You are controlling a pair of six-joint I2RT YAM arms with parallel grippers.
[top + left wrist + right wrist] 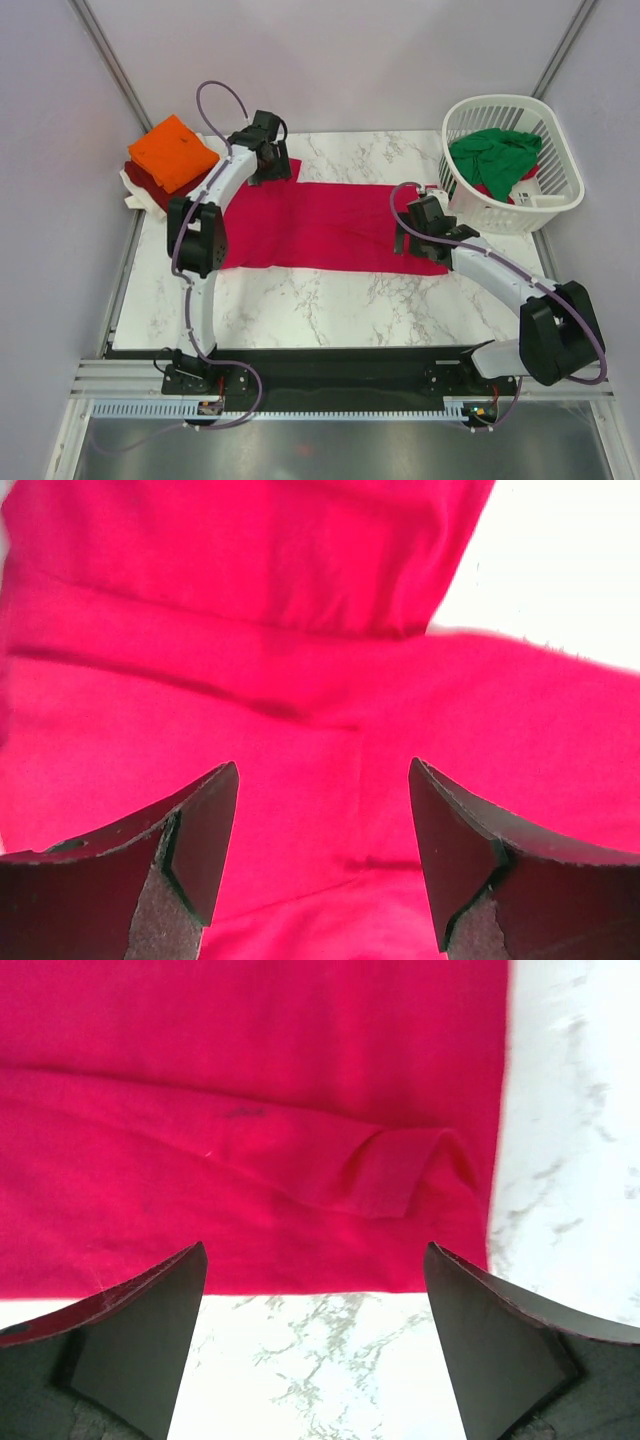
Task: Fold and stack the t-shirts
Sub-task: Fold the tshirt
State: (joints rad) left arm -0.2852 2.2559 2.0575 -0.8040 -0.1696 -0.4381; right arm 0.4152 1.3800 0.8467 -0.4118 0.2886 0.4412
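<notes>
A crimson-red t-shirt point(320, 225) lies spread flat across the middle of the marble table point(330, 300). My left gripper point(266, 168) is open over its far left corner; in the left wrist view it point(322, 768) is empty, with folds of the red cloth point(250, 650) below the fingers. My right gripper point(402, 240) is open over the shirt's right end; in the right wrist view it point(315, 1250) is empty above the cloth's edge point(260, 1200), where a small fold point(400, 1175) shows. Whether either gripper touches the cloth cannot be told.
A stack stands at the table's far left: an orange t-shirt point(175, 150) on a dark red one point(148, 180) and a white one point(133, 195). A white slatted basket point(562, 150) at the far right holds a green t-shirt point(495, 155). Bare marble point(330, 1360) lies near the shirt's edge.
</notes>
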